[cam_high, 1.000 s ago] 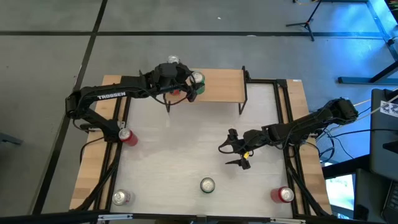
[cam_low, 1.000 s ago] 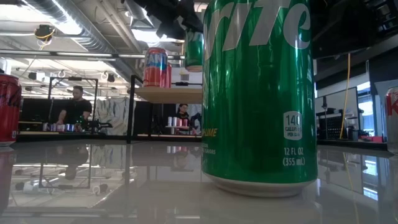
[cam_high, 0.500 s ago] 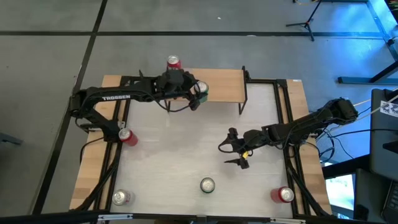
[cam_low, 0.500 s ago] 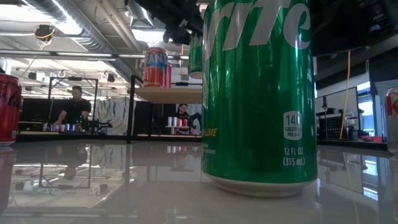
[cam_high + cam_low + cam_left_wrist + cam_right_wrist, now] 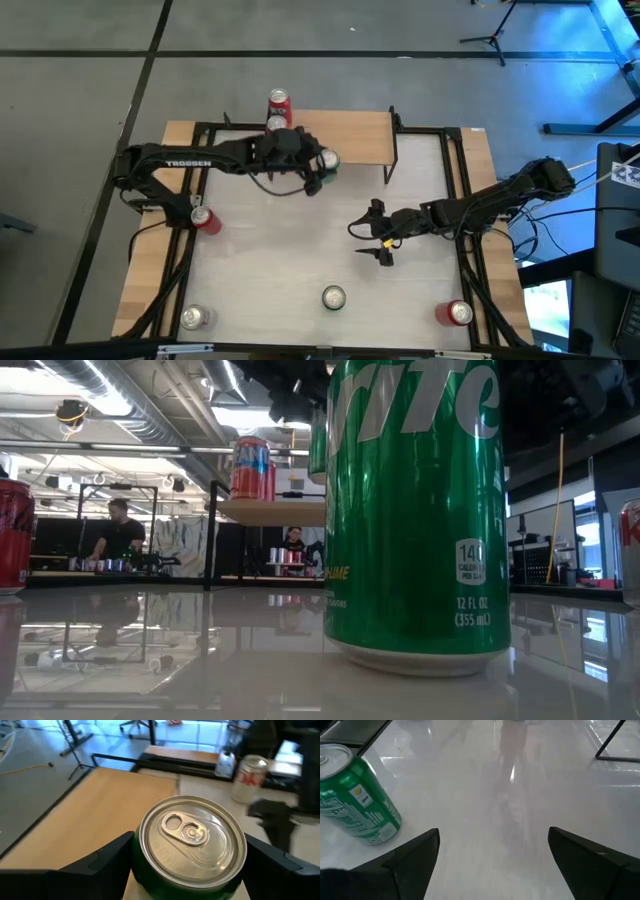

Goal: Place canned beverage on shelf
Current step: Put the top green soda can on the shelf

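Note:
A green can (image 5: 329,158) hangs over the near edge of the light-wood shelf (image 5: 360,138), with my left gripper (image 5: 322,168) shut on it. The left wrist view shows its silver top (image 5: 190,837), with the shelf board (image 5: 95,815) beyond. A red can (image 5: 278,101) stands on the shelf's far left corner, also seen in the low view as the red can (image 5: 250,468). My right gripper (image 5: 371,241) stands open over the table's middle, with nothing between its fingers (image 5: 412,857). My left gripper pinches the green can's side wall (image 5: 142,875) just below the top rim, one finger (image 5: 107,862) on each side. The fingers come from the table's left, slanting a little downward. The can stays upright and lifted clear of the shelf.
More cans stand on the white tabletop: a green one (image 5: 333,297) at the near middle, large in the low view (image 5: 415,510); a red one (image 5: 205,220) at the left; one (image 5: 195,318) at the near left; a red one (image 5: 457,313) at the near right. A person shows in the room beyond.
My left gripper has carried the green can toward the table's right and near edges and a little down, from beside the red can to the shelf's near edge, keeping the can upright. The red can is now uncovered. My right gripper has rolled slightly in place.

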Controlling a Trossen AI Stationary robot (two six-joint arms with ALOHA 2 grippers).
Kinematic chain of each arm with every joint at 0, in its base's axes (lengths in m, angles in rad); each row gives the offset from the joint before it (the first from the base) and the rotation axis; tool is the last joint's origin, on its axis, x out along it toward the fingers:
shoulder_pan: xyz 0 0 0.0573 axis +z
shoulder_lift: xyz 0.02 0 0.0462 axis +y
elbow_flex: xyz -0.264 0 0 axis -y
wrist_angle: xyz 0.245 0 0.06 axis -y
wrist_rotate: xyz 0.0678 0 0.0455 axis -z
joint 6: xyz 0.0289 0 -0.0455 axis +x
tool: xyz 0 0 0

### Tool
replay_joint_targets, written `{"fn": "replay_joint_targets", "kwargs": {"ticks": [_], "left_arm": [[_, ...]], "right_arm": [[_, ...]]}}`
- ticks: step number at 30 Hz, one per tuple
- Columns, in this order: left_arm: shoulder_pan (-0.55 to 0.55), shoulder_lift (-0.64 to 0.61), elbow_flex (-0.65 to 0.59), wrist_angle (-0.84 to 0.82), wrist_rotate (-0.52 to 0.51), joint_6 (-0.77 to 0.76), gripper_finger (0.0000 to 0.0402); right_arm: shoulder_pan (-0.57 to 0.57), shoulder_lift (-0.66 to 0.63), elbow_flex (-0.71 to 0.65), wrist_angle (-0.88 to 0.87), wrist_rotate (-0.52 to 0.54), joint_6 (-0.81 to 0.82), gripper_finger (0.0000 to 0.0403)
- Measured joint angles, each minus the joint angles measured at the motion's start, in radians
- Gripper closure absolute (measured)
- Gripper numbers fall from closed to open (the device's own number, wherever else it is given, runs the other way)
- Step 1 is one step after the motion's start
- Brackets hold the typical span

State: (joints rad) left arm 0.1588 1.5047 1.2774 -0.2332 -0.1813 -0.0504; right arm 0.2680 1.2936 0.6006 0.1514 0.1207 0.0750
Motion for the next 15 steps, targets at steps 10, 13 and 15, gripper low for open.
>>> {"fn": "replay_joint_targets", "kwargs": {"ticks": [10, 13, 15], "left_arm": [[-0.166, -0.002, -0.152, 0.027, -0.070, -0.100, 0.0113], [-0.196, -0.002, -0.237, 0.128, -0.095, -0.137, 0.0113], [-0.209, -0.002, -0.305, 0.220, -0.090, -0.162, 0.0113]], "right_arm": [[0.000, 0.008, 0.000, -0.005, -0.045, 0.000, 0.0033], [0.000, 0.008, 0.000, -0.004, -0.045, 0.000, 0.0033], [0.000, 0.008, 0.000, -0.003, -0.045, 0.000, 0.0033]]}}
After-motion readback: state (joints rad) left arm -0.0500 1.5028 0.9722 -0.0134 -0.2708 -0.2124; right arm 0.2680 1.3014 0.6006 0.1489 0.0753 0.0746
